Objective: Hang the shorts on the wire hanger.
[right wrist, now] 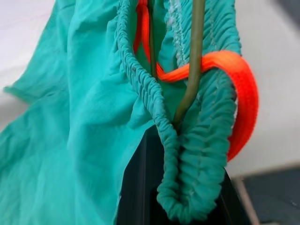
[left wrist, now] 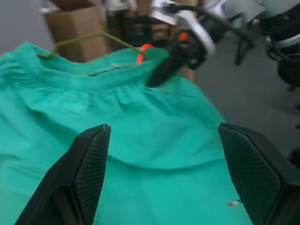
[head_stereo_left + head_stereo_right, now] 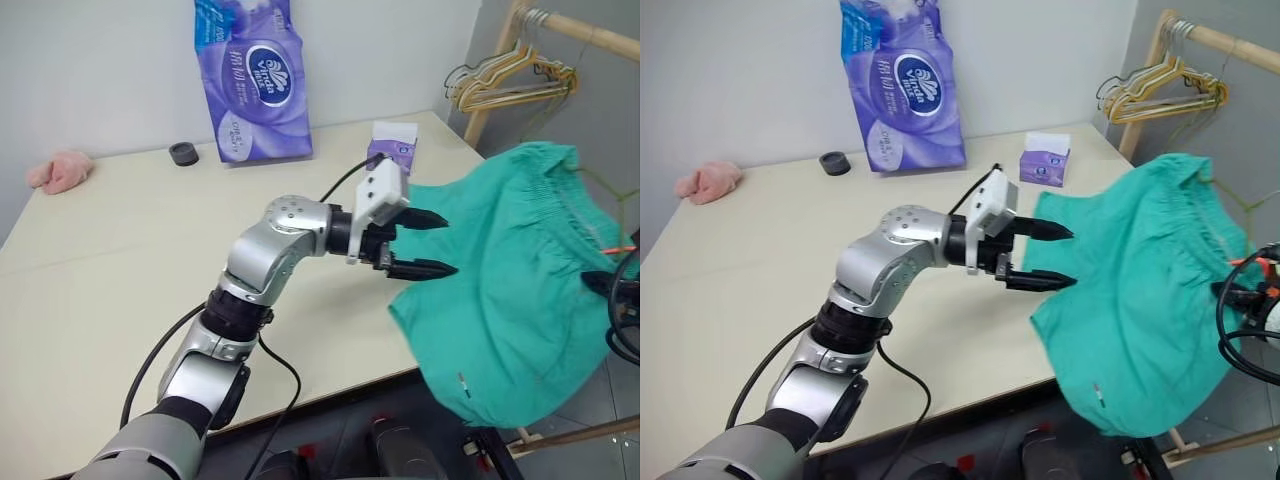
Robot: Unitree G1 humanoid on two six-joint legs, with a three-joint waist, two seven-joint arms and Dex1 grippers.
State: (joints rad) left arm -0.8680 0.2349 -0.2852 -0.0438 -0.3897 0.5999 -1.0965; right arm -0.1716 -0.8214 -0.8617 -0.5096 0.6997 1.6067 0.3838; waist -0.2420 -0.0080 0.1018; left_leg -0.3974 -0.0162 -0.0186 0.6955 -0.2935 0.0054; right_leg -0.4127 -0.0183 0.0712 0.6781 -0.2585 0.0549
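Observation:
The teal-green shorts [image 3: 510, 300] hang in the air off the table's right front corner, with the lower hem drooping. My right gripper [image 2: 164, 70] is shut on the gathered waistband [image 1: 187, 187] at its right end. The olive wire hanger [image 1: 194, 56] and an orange loop [image 1: 243, 93] sit inside that same fold. The hanger's wire [image 2: 84, 37] also runs above the waistband in the left wrist view. My left gripper [image 3: 440, 243] is open and points right at the shorts' left edge. Its fingers [image 2: 89, 168] stand wide apart in front of the cloth, with nothing clamped.
On the pale table [image 3: 120, 280] stand a purple tissue pack [image 3: 255, 80], a small tissue box [image 3: 392, 145], a black cap [image 3: 183, 153] and a pink cloth lump [image 3: 60, 170]. Yellow hangers [image 3: 510, 85] hang on a wooden rack at the back right. Cardboard boxes [image 2: 75, 28] stand behind the shorts.

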